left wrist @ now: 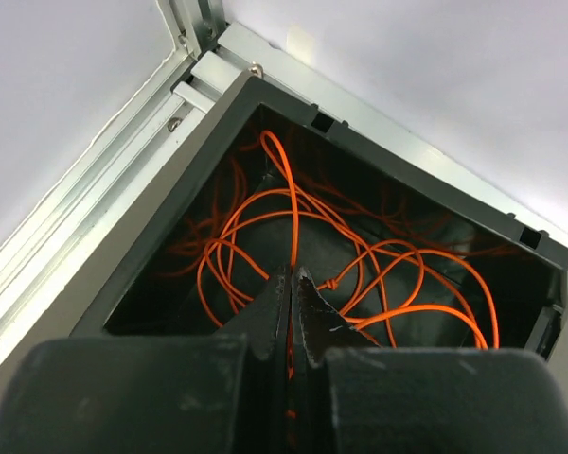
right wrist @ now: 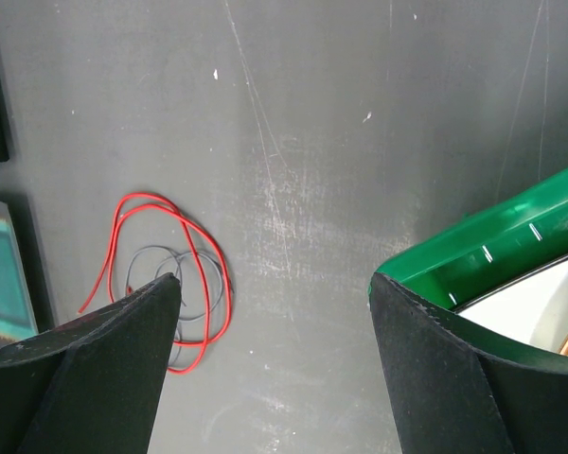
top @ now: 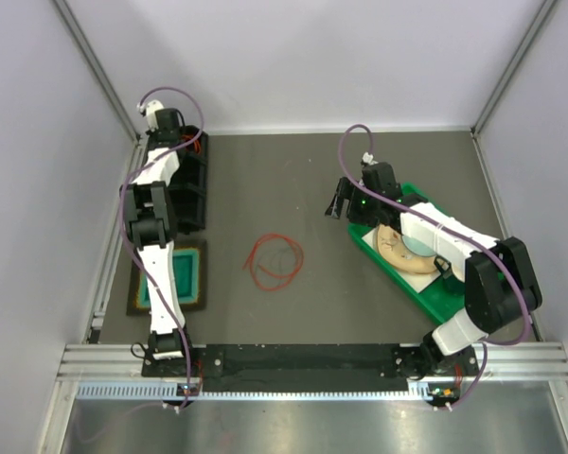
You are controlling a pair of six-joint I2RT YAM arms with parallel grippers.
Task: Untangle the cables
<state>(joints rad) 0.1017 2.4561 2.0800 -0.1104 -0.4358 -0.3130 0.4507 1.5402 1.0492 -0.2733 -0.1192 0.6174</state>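
Starting at the left of the top view, my left arm reaches out to the black bin (top: 191, 189) at about 10 o'clock on the surface (top: 293, 170). The left hand (left wrist: 292, 279) hangs just over that bin. On the left wrist camera its fingers are pressed together, pinching one strand of the orange cables (left wrist: 293, 218). The strand runs up toward 12 o'clock from the fingertips, and the rest lie in tangled loops on the bin's floor.

At the 6 o'clock end of the bin, against the left edge, sits a teal tray (top: 185, 274) in a dark frame.

Near the middle of the surface, slightly toward 8 o'clock, lies a loose loop of red cable (top: 275, 260) with a thin dark cable (right wrist: 151, 250) coiled inside it. Nothing is touching either one. On the right wrist camera the pair sits at 9 o'clock, partly behind one finger.

The right hand (top: 339, 203) hovers at about 2 o'clock from that loop, well apart from it. Its fingers (right wrist: 104, 369) are spread wide over bare surface, with nothing between them.

Furthest right, at 3 to 4 o'clock, is a green tray (top: 426, 293) holding a tan curved thing (top: 398, 248) I cannot identify. The right arm passes over it.
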